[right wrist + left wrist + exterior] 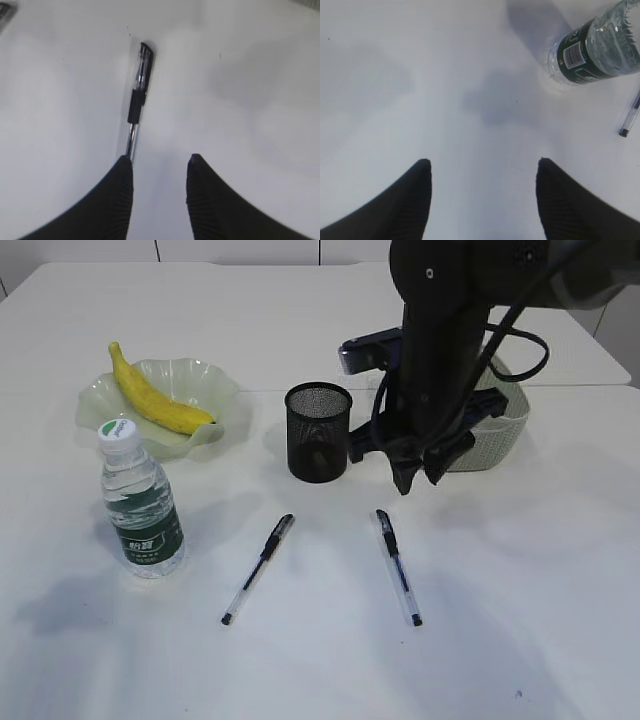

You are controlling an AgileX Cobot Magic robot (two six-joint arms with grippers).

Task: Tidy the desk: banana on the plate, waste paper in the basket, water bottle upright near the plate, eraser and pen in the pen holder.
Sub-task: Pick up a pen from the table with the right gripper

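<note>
A yellow banana (155,400) lies on the pale green plate (200,375) at the back left. The water bottle (142,505) (592,47) stands upright in front of the plate. Two pens lie on the table before the black mesh pen holder (318,432): a left pen (258,568) (630,115) and a right pen (398,565) (137,107). My right gripper (420,478) (160,158) hangs open just above the right pen's far end, the pen running out past its left finger, nothing between the fingers. My left gripper (483,161) is open over bare table. Eraser and waste paper are out of view.
The light basket (500,430) sits at the back right, partly hidden behind my right arm. The pen holder stands close to the left of the right gripper. A seam between two tabletops runs behind the plate.
</note>
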